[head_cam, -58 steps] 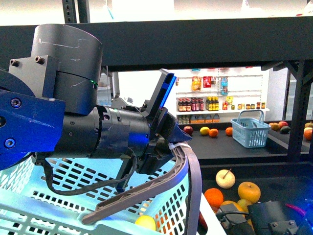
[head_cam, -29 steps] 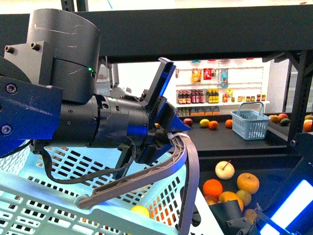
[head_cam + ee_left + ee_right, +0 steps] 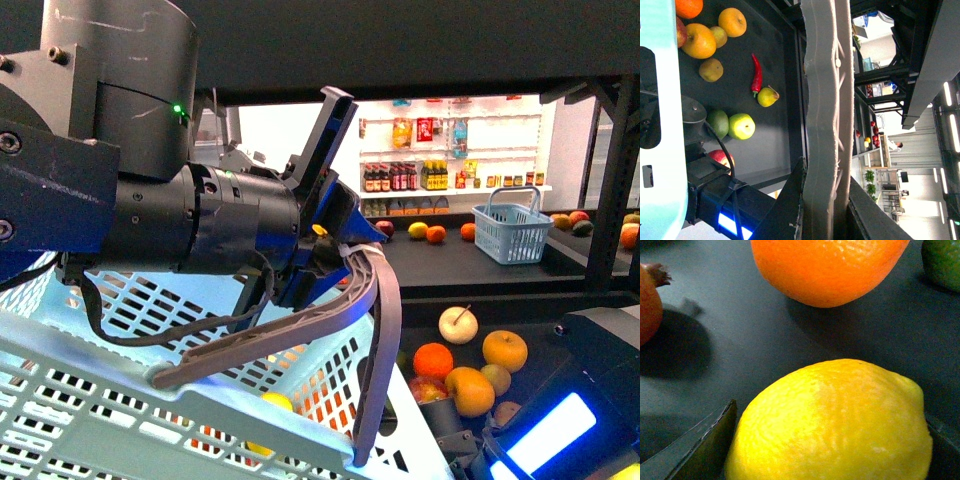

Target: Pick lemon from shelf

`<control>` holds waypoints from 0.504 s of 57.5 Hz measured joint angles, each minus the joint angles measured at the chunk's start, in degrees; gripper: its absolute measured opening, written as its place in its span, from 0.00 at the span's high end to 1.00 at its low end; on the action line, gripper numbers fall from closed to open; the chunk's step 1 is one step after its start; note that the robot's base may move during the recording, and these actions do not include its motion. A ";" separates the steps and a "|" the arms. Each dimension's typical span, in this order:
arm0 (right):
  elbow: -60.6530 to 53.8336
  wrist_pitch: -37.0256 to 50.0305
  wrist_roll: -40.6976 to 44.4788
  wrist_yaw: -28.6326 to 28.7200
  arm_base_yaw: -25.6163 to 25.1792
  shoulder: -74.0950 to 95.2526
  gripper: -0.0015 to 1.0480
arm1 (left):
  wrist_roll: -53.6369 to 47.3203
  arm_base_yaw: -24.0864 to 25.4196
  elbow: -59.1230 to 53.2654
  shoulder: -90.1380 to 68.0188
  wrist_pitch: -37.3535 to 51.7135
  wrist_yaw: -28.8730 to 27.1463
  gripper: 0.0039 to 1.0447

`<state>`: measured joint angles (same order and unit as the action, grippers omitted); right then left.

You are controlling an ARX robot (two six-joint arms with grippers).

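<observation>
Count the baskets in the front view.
2: a large pale basket in the foreground, handle in the left gripper; a small blue basket on the far shelf. The arm may hide others.

In the front view the left arm (image 3: 150, 215) climbed until the top of its grey cylinder left the picture. The left gripper (image 3: 345, 258) carried the grey handle (image 3: 378, 330) higher with it. The pale blue basket (image 3: 150, 420) tipped: its near rim, already sloping before, sloped down more steeply toward the right. The right arm (image 3: 600, 360), only a dark lump at the lower edge a second earlier, grew to fill the lower right corner, and its blue light strip (image 3: 548, 433) came into sight. The top board of the shelf (image 3: 430, 45), the cream apple (image 3: 458, 325) and the far small basket (image 3: 510, 238) all sat higher in frame.
</observation>
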<state>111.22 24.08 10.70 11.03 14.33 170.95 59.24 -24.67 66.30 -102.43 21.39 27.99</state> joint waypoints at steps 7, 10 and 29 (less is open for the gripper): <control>1.31 -0.94 0.33 -0.17 0.04 0.98 0.08 | -0.17 0.00 0.00 0.00 0.00 0.00 0.89; 1.46 -1.20 0.59 -0.11 0.04 1.03 0.14 | -0.22 0.00 0.00 0.00 0.00 0.00 0.89; -5.88 4.22 0.94 0.37 -1.70 -2.91 0.20 | -0.17 0.00 0.00 -0.02 0.00 0.28 0.89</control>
<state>105.34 28.29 11.64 11.40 12.62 168.05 59.07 -24.67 66.30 -102.45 21.39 28.27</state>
